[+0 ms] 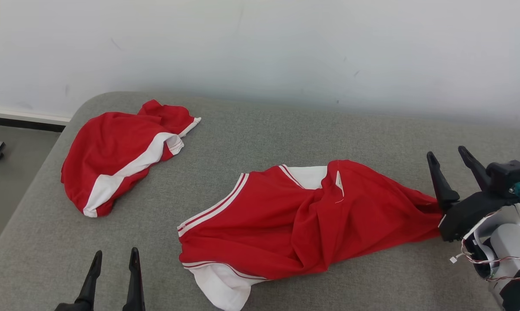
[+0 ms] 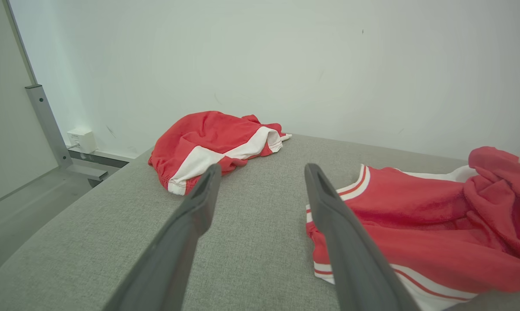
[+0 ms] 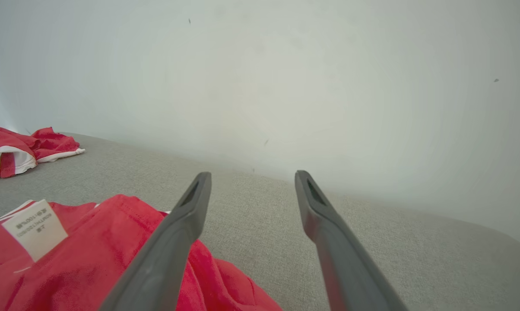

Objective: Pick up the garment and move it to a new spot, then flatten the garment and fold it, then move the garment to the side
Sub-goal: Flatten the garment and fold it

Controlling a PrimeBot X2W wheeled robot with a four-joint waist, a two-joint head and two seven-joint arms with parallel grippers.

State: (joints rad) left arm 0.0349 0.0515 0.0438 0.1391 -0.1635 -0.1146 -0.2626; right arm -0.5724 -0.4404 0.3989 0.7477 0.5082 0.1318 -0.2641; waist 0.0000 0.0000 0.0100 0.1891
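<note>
Standing with fingers spread wide and nothing between them, the right end effector (image 1: pixel 446 152) sits at 3 o'clock, its base above the bunched narrow end of the garment (image 1: pixel 294 216). The garment lies crumpled on the grey padded surface (image 1: pixel 260 138), long axis 9-to-3 o'clock, white-trimmed end toward 8. The left end effector (image 1: pixel 116 251), at 7 o'clock, gapes empty.

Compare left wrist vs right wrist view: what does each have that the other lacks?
Left wrist: open left claw, a metal post, a white wall box, the floor.
Right wrist: open right claw, beside the jersey's bunched end.
Both: jersey with its label, shorts, grey cushion, white wall.
</note>
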